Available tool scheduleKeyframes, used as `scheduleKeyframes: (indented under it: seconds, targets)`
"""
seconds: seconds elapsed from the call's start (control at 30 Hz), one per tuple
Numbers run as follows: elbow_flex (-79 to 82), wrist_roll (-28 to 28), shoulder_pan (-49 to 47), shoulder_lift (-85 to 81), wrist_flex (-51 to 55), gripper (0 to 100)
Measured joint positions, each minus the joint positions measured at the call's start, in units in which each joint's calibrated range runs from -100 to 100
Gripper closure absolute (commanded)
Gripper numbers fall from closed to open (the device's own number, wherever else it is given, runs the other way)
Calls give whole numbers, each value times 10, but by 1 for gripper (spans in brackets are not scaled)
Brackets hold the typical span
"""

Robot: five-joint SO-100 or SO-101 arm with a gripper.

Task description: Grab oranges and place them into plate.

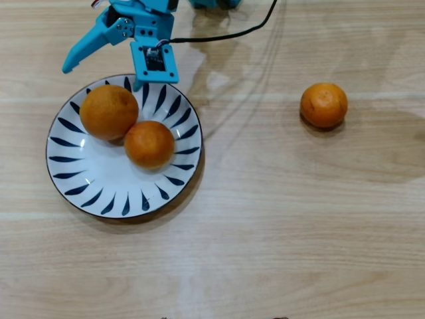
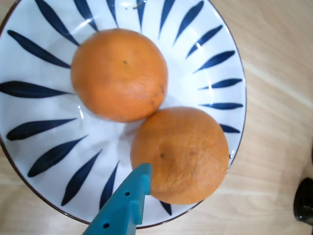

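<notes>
The white plate with dark blue strokes lies at the left of the wooden table. Two oranges rest on it, touching each other: a larger one and a smaller one. A third orange sits alone on the table at the right. My blue gripper hovers at the plate's far rim, open and empty, with one finger splayed out to the left. In the wrist view the plate fills the frame with both oranges, and one blue fingertip shows at the bottom edge.
A black cable runs from the arm across the table's far edge. A dark object shows at the right edge of the wrist view.
</notes>
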Motion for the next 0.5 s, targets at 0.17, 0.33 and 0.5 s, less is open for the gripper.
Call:
scheduleKeyframes:
  seconds: [0.17, 0.33, 0.5]
  targets:
    - [-10, -2, -27, -4, 9, 74]
    - [-76, -2, -95, -41, 95, 76]
    - [-157, -32, -190, -76, 218, 76]
